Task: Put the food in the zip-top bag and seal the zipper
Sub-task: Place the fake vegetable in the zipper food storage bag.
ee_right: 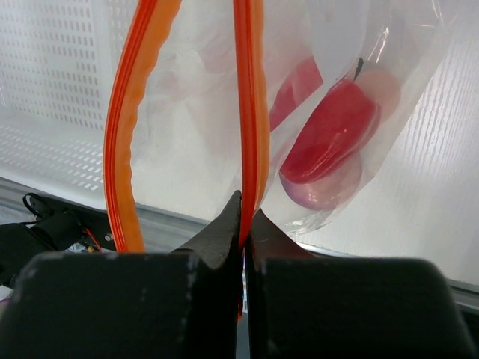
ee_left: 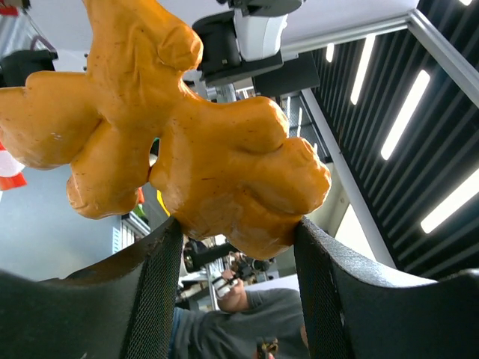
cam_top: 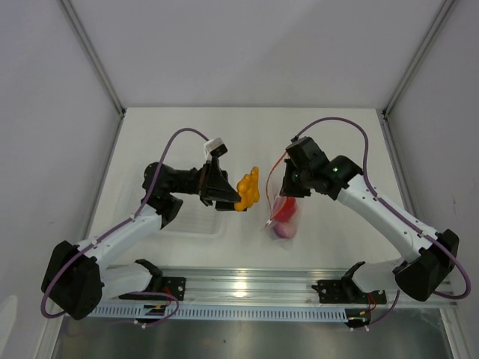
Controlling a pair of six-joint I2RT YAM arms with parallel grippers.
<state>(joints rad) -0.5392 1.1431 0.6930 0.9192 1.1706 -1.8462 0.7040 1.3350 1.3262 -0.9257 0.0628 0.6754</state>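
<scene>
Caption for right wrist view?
Right gripper pinches one zipper strip of the open bag; red pepper, purple piece inside.

Orange-yellow lumpy piece; red pepper (orange zipper).

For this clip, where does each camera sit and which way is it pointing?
Top: above and behind the robot, facing down on the table; left hand and right hand both show.
Left wrist: rides that wrist, tilted up toward ceiling lights; two fingers grip the orange lump.
Right wrist: rides that wrist, facing the bag; its fingers pinch the zipper.
Shared: top and right wrist both show the bag holding the red piece.
</scene>
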